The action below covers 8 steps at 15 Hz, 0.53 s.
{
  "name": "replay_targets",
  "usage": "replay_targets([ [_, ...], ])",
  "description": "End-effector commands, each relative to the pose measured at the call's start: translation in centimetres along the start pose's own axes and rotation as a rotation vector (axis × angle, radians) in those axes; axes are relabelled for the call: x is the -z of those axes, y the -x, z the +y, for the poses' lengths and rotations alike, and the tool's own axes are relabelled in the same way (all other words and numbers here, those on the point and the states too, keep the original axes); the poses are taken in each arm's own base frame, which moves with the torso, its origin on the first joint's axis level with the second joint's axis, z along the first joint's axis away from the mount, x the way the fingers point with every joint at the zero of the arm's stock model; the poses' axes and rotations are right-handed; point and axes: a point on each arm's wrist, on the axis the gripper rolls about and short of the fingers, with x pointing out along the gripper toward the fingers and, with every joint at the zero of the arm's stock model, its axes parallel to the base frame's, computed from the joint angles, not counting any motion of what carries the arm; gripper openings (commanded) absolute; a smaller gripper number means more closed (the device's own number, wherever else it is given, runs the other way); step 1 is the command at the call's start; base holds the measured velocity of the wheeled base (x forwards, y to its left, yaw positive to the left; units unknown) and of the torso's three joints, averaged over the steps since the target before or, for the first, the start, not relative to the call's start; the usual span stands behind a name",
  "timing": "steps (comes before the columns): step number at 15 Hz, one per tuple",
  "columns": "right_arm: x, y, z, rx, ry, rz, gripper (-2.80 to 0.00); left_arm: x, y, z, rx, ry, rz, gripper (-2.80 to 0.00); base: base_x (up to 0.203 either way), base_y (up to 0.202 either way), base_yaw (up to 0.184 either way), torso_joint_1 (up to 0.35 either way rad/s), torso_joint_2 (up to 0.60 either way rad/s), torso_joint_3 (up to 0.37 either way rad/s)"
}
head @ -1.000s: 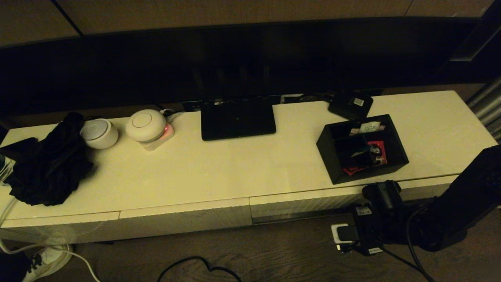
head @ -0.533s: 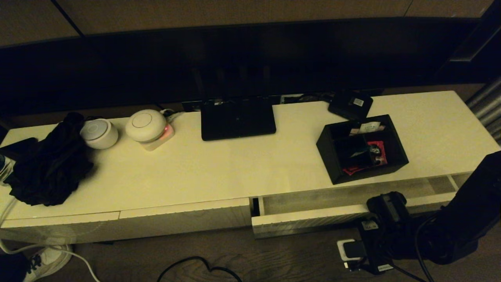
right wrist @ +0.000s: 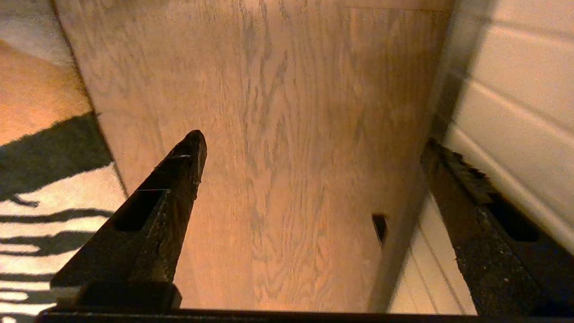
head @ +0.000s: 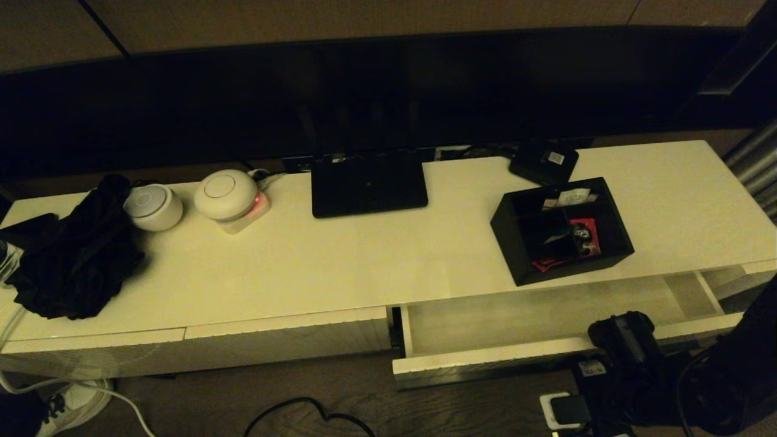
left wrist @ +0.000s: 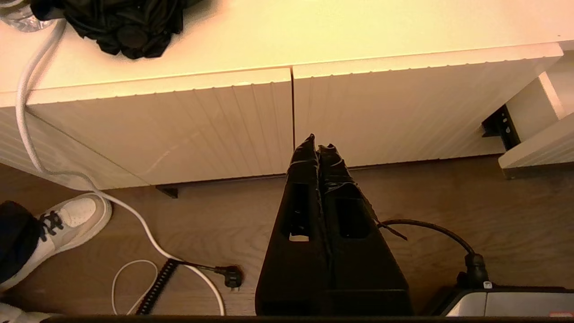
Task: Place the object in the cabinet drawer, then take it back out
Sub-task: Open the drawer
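The black divided box [head: 561, 229], with red and white packets inside, stands on the cabinet top at the right, just behind the open drawer. The wide right-hand drawer [head: 485, 359] is pulled out and its pale interior holds nothing. My right arm [head: 631, 355] hangs low in front of the drawer's right part. In the right wrist view my right gripper [right wrist: 314, 139] is open over the wooden floor, one finger lying beside the ribbed drawer front [right wrist: 515, 103]. My left gripper [left wrist: 317, 146] is shut and empty, low before the closed left drawer fronts [left wrist: 179, 121].
A black router [head: 368, 182], a small flat black device [head: 544, 161], two white round devices [head: 226, 194] and a black cloth [head: 76, 255] sit on the cabinet top. Cables [head: 309, 409], a power strip [head: 561, 409] and a shoe [head: 73, 403] lie on the floor.
The right-hand drawer has slid from shut to well out toward me. My right arm has drawn back with its front. The box has not moved.
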Motion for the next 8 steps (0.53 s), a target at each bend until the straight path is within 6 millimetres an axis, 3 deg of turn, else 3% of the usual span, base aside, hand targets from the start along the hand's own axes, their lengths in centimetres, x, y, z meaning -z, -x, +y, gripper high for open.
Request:
replay_targets([
  [1,0.0,1.8,0.1,0.051,0.009,-0.012,0.00,0.1,0.0,0.0,-0.001,0.000,0.003,-2.80,0.000,0.000,0.000,0.000,0.00,0.000],
  [7,0.3,5.1,1.4,0.081,0.004,-0.040,0.00,0.1,0.0,0.0,0.000,0.000,0.003,-2.80,0.000,0.000,0.000,0.000,0.00,0.000],
  [8,0.3,5.9,1.6,0.082,0.002,-0.046,-2.80,0.1,0.0,0.0,-0.001,0.000,0.003,-2.80,0.000,0.000,0.000,0.000,0.00,0.000],
])
